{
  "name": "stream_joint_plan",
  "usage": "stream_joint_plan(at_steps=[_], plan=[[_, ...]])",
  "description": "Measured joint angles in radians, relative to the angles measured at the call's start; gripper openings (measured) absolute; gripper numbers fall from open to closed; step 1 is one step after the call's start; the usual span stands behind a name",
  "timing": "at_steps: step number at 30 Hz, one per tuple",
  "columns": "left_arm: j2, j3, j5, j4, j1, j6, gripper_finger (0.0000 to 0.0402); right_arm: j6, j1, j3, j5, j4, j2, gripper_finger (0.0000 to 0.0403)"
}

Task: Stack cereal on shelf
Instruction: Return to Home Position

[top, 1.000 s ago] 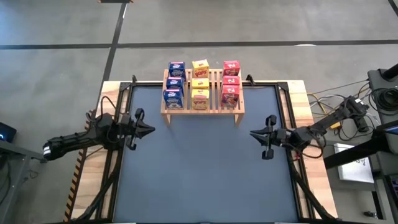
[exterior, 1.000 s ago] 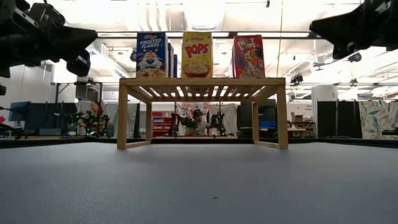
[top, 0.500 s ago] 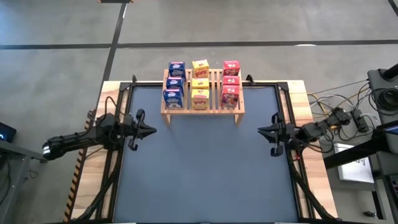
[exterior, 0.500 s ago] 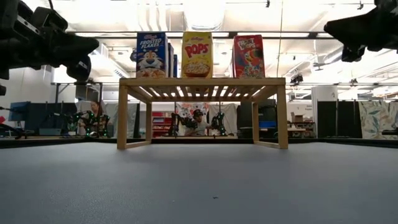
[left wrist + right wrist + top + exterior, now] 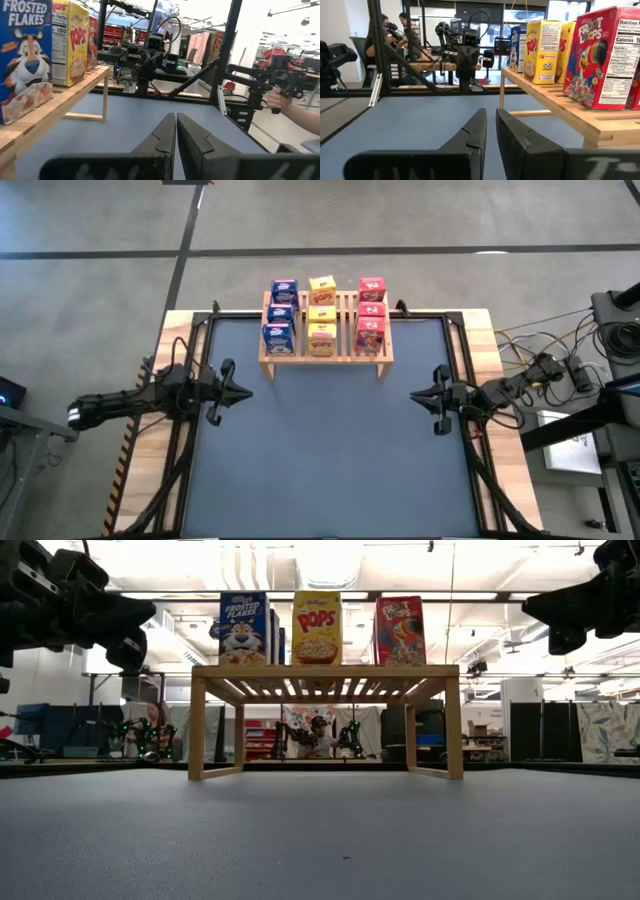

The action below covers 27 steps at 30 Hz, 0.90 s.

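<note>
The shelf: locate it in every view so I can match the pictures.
High view: shelf at the table's far edge, centred.
Low view: shelf centre, front-on.
Left wrist view: shelf, obliquely from one end.
Right wrist view: shelf, obliquely from the other end.
Shared landmark: front yellow cereal box on it.

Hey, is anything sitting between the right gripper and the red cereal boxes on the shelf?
Nothing visible does. The right gripper, shut, hangs at the right of the table; only its bare top lies between it and the red cereal boxes on the shelf. The left gripper waits shut at left.
</note>
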Motion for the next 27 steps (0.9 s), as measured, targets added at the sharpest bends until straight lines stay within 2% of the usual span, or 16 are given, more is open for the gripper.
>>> stream_joint_plan(at_steps=[6,11,19,24,27], plan=[[0.027,0.0,-0.029,0.002,-0.058,0.004,0.0,-0.004,-0.001,0.0,0.002,0.0,0.0,0.0032],[0.039,0.0,-0.007,-0.002,-0.066,0.03,0.0,-0.003,-0.001,0.0,0.007,0.0,0.001,0.0032],[0.045,0.0,0.001,0.002,-0.066,0.065,0.0,0.071,-0.001,0.0,0.196,-0.02,0.006,0.0033],[0.052,0.0,-0.015,-0.004,-0.066,0.057,0.0,0.109,0.0,0.0,0.205,-0.022,0.031,0.0034],[0.057,0.0,-0.015,-0.001,-0.066,0.057,0.0,0.064,0.0,0.0,0.205,-0.023,0.044,0.0034]])
